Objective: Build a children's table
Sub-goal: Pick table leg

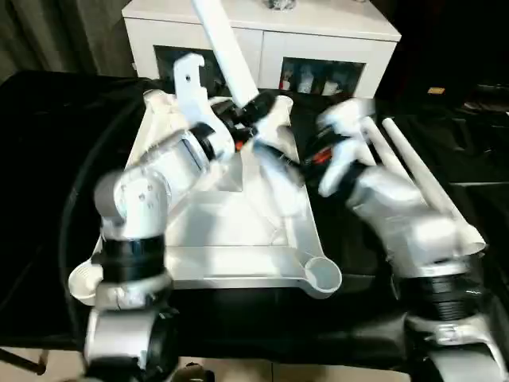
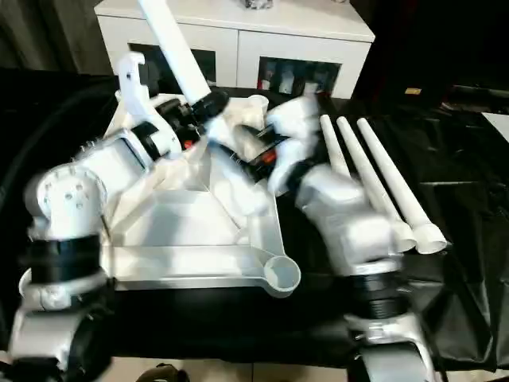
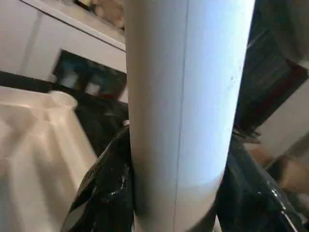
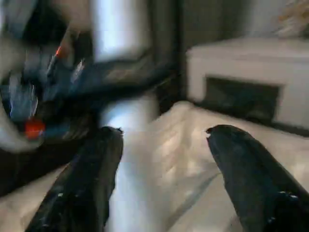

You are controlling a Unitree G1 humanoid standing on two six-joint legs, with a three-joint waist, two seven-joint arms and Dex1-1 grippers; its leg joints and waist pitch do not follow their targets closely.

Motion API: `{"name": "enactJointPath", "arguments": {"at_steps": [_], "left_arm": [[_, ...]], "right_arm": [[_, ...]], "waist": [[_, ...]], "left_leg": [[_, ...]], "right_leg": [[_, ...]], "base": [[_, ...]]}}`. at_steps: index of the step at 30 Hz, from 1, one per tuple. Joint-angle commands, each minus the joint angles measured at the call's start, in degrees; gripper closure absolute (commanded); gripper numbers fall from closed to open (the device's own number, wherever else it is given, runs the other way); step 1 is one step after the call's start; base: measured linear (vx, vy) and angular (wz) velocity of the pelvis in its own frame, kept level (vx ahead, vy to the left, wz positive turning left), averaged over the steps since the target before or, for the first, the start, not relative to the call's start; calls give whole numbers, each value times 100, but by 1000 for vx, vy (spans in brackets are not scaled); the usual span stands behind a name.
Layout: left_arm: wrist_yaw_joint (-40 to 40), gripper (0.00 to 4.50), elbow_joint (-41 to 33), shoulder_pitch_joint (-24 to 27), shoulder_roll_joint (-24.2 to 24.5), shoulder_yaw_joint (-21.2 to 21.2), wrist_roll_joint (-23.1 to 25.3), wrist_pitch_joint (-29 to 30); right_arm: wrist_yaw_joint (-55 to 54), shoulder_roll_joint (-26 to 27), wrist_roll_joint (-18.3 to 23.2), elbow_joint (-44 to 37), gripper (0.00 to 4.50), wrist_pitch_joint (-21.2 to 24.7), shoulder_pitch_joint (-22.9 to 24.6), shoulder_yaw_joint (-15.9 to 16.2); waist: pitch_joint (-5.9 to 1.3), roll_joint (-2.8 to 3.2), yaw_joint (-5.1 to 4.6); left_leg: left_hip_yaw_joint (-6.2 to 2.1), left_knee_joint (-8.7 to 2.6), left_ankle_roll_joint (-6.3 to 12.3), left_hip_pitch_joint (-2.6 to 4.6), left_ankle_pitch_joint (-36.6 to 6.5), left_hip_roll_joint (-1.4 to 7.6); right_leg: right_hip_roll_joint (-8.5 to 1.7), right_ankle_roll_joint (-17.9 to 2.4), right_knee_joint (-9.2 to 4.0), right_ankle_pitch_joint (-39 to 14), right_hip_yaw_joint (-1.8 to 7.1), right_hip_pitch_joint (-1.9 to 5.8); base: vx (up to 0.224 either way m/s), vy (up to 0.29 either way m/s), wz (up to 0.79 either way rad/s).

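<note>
— What has the left gripper [image 1: 242, 111] got?

— Its jaws are clamped on one white tube leg [image 1: 225, 49] around the leg's middle. In the left wrist view the leg [image 3: 186, 106] runs straight up between the two black fingers [image 3: 104, 191], which press against it on either side. The leg rises tilted from the jaws, its upper part crossing in front of the white cabinet [image 1: 318, 36].

— And where is the table top?

— The white plastic top [image 1: 231, 231] lies upside down on the black-covered table [image 1: 48, 199], ribs facing up, directly beneath both sets of jaws. One round corner socket [image 1: 320, 274] sits at the near corner, well away from the jaws, toward the robot.

— The right gripper [image 4: 164, 145]?

— Its jaws stand open and grip nothing; in the right wrist view the two black fingers [image 4: 82, 188] are spread wide, with the top's ribbed surface beyond them. It hovers close beside the left jaws and the held leg.

— The other legs?

— Three legs [image 2: 374, 179] lie side by side on the black cover, just outboard of the right jaws, beside the top's edge.
</note>
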Motion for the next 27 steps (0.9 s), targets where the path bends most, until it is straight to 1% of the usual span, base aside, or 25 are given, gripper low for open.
{"name": "enactJointPath", "arguments": {"at_steps": [1,2,3,4,5,6,7,9,10,11,12,14,15,16,17,18,19,21,23,25,26,27], "left_arm": [[-158,268,39,-182,77,-112,9,-5],[-232,268,31,-238,139,-151,-24,36],[-288,268,30,-278,171,-189,-32,57],[-313,268,39,-294,186,-215,-28,52],[-313,268,39,-294,186,-215,-28,52],[-361,268,61,-325,200,-235,-53,60],[-375,268,69,-332,206,-242,-59,59],[-396,268,79,-345,216,-256,-59,52],[-454,268,101,-375,239,-286,-70,40],[-505,268,114,-397,257,-321,-67,26],[-558,268,125,-418,260,-350,-72,20],[-646,268,139,-440,262,-392,-85,12],[-646,268,139,-440,262,-392,-85,12],[-703,268,142,-450,272,-446,-64,7],[-703,268,142,-450,272,-446,-64,7],[-745,268,154,-460,280,-513,-17,-17],[-796,268,148,-470,276,-541,-28,-32],[-837,268,140,-477,274,-553,-43,-42],[-1192,268,39,-467,315,-674,-113,-126],[-1327,268,6,-456,340,-721,-135,-161],[-1585,268,-60,-421,412,-833,-160,-216],[-1620,268,-69,-415,426,-852,-158,-225]], "right_arm": [[-65,-239,81,44,112,151,24,-326],[-16,-496,-125,152,112,106,48,-331],[94,-666,-114,224,112,201,37,-389],[145,-716,4,254,112,313,11,-468],[145,-716,4,254,112,313,11,-468],[256,-815,293,359,112,674,-67,-628],[275,-841,368,379,112,768,-84,-665],[378,-907,436,372,112,859,-85,-654],[571,-1035,619,322,112,1072,-80,-647],[712,-1108,737,261,112,1199,-74,-614],[862,-1194,850,200,112,1304,-66,-558],[1066,-1287,947,147,112,1385,-70,-448],[1066,-1287,947,147,112,1385,-70,-448],[1278,-1345,946,96,94,1406,-75,-299],[1278,-1345,946,96,83,1406,-75,-299],[1458,-1381,951,24,76,1446,-79,-137],[1518,-1381,990,21,73,1503,-113,-76],[1536,-1387,1004,37,50,1526,-144,-39],[1638,-1421,899,170,35,1454,-298,184],[1662,-1422,860,216,20,1419,-341,241],[1712,-1423,821,290,9,1384,-398,298],[1725,-1427,817,297,2,1380,-403,307]], "waist": [[-455,28,1],[-455,24,10],[-460,33,24],[-444,30,16],[-446,21,16],[-446,15,5],[-447,11,3],[-449,14,4],[-446,6,-5],[-451,12,4],[-445,11,0],[-447,7,1],[-449,9,8],[-447,12,6],[-447,12,8],[-449,15,6],[-445,3,2],[-447,5,8],[-445,12,13],[-442,10,11],[-439,-11,5],[-436,-3,12]], "left_leg": [[-161,-448,-168,225,-356,308],[-162,-447,-197,231,-348,306],[-152,-441,-225,249,-345,309],[-144,-443,-243,235,-391,302],[-146,-443,-220,217,-438,300],[-148,-443,-168,219,-454,297],[-152,-437,-114,218,-450,302],[-148,-431,-97,215,-437,309],[-150,-431,-64,212,-444,303],[-150,-425,-33,214,-420,319],[-149,-426,-22,217,-420,315],[-146,-421,3,216,-423,319],[-148,-418,1,220,-429,324],[-150,-420,-7,217,-445,327],[-154,-425,-21,218,-467,332],[-155,-424,-35,221,-474,334],[-153,-425,-34,218,-477,332],[-154,-424,-32,218,-476,332],[-154,-424,-59,221,-480,334],[-155,-432,-94,224,-518,334],[-150,-436,-114,223,-528,334],[-151,-437,-118,228,-551,332]], "right_leg": [[-367,-1309,-307,548,218,233],[-363,-1301,-318,487,208,232],[-362,-1307,-319,480,210,226],[-358,-1313,-328,430,218,232],[-371,-1327,-322,403,224,244],[-374,-1357,-332,381,220,250],[-378,-1404,-333,363,219,251],[-383,-1430,-335,349,219,238],[-374,-1452,-339,327,215,256],[-389,-1471,-334,356,223,250],[-377,-1481,-339,345,219,248],[-382,-1505,-342,311,217,244],[-385,-1511,-342,281,216,245],[-388,-1514,-343,265,216,243],[-390,-1517,-345,233,212,244],[-391,-1523,-343,215,211,238],[-391,-1532,-348,219,213,239],[-398,-1541,-347,202,214,240],[-399,-1551,-347,168,213,233],[-400,-1528,-354,63,211,225],[-397,-1534,-351,73,214,223],[-399,-1530,-354,23,212,215]], "base": [[0,0,0],[0,0,0],[0,0,0],[0,0,0],[0,0,0],[0,0,0],[0,0,0],[0,0,0],[0,0,0],[0,0,0],[0,0,0],[0,0,0],[0,0,0],[0,0,0],[0,0,0],[0,0,0],[0,0,0],[0,0,0],[0,0,0],[0,0,0],[0,0,0],[0,0,0]]}}
